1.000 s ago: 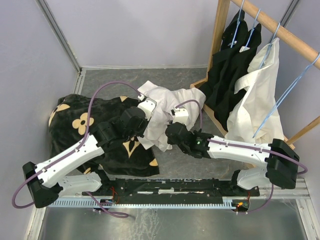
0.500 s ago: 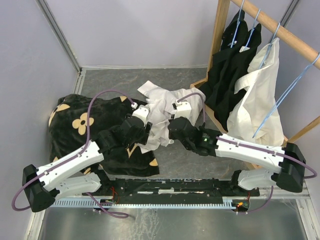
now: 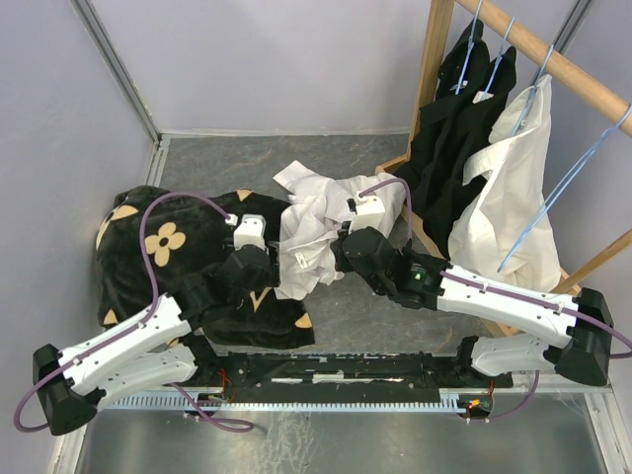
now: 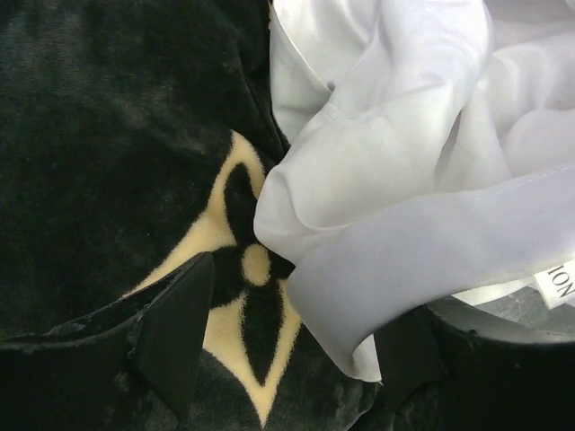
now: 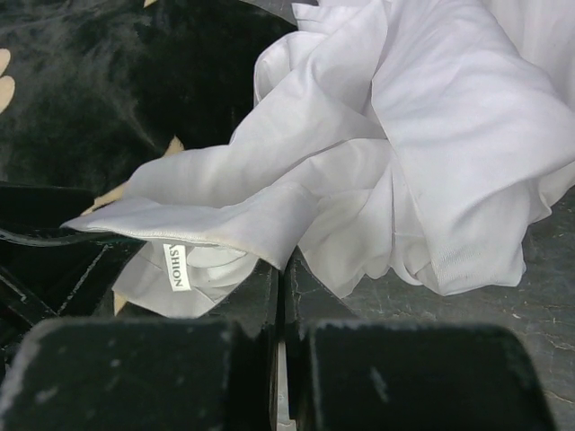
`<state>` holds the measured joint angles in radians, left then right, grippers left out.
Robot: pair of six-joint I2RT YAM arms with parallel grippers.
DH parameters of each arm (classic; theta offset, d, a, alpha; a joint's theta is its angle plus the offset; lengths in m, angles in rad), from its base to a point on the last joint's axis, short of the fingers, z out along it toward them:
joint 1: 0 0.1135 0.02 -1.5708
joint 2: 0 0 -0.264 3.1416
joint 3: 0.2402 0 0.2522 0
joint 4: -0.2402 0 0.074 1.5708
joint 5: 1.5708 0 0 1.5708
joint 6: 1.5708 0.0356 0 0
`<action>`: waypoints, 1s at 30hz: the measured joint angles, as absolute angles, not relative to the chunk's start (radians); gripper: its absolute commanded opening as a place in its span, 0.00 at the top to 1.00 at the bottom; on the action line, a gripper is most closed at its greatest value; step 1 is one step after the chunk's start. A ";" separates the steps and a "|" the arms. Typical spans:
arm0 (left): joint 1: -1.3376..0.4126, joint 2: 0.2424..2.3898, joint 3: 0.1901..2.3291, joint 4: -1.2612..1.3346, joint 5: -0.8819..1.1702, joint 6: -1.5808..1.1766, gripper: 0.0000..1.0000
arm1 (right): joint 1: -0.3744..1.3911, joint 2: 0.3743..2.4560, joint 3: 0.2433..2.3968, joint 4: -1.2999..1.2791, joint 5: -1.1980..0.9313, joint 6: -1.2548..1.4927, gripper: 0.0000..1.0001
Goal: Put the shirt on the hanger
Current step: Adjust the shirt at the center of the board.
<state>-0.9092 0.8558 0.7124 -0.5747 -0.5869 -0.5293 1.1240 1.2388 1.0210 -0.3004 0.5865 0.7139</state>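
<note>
Here, shirt (image 3: 314, 229): crumpled, overlapping the flowered cloth (image 4: 108, 135).
Right gripper (image 5: 280, 289): clamped on its hemmed edge by the label (image 5: 176, 267).
Left gripper (image 4: 292, 319): spread, shirt fold between fingers (image 4: 175, 332).

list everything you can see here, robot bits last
white collared thin-fabric shirt: one, white, crumpled at centre, partly on the cloth
black plush cloth with tan flower motifs: one, black and tan, left
wooden clothes rack: one, light wood, right
black shirts: apparently two, black, hanging on rack
white garment: one, white, hanging beside them
thin light-blue wire hanger: one bare, light blue, far right on rack
left hand: one, black, open at the shirt's edge
right hand: one, black, shut on the shirt's edge near its label
</note>
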 measured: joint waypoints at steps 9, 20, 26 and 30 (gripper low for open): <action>-0.909 0.738 0.596 -0.541 -0.592 -0.624 0.27 | 1.124 1.239 1.021 -0.301 0.604 0.731 0.99; -0.909 0.661 0.516 -0.518 -0.574 -0.741 0.48 | 1.124 1.262 1.021 -0.300 0.603 0.732 0.98; -0.909 0.690 0.507 -0.463 -0.569 -0.770 0.75 | 1.124 1.272 1.021 -0.302 0.602 0.731 0.99; -0.909 0.715 0.501 -0.428 -0.560 -0.776 0.88 | 1.124 1.271 1.021 -0.302 0.601 0.712 1.00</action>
<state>-0.9092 0.7147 0.5014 -0.4282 -0.5602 -0.7761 1.1236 1.2709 1.0210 -0.3023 0.6014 0.7124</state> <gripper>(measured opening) 0.190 0.016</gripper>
